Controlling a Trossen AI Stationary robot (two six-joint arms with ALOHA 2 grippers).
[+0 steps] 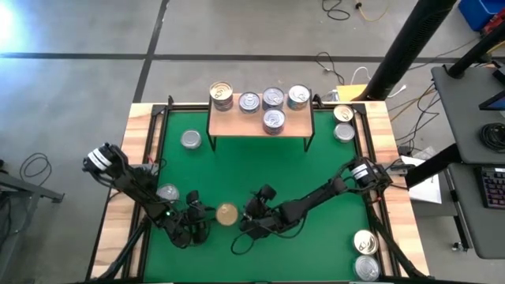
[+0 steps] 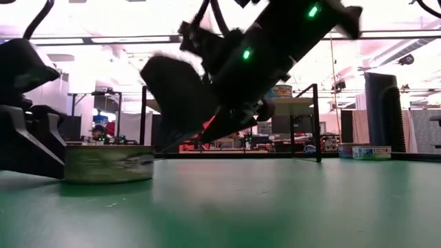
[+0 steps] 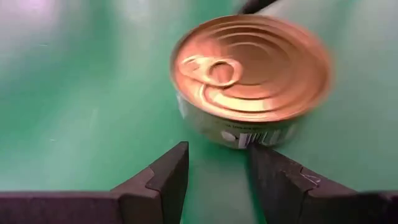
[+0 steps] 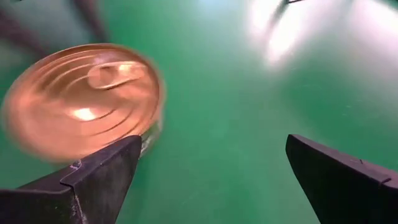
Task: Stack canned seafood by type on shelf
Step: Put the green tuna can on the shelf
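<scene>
Left claw (image 1: 207,221), at 7 o'clock on the green worktop (image 1: 237,170), is partly open and empty just beside a gold-topped can (image 1: 226,213). Right claw (image 1: 251,214), on the can's other side, is wide open, holding nothing. At 12 o'clock, the shelf (image 1: 241,122) carries five cans.

- It looked like a robotics lab or workshop: a bare grey concrete floor (image 1: 79,31) with loose cables (image 1: 339,9) trailing across it.
- A grey side desk (image 1: 465,102) carried a black keyboard (image 1: 493,188).
- Long ceiling strip lights (image 2: 103,40) hung over cluttered benches behind the green-matted surface (image 2: 275,207).
</scene>
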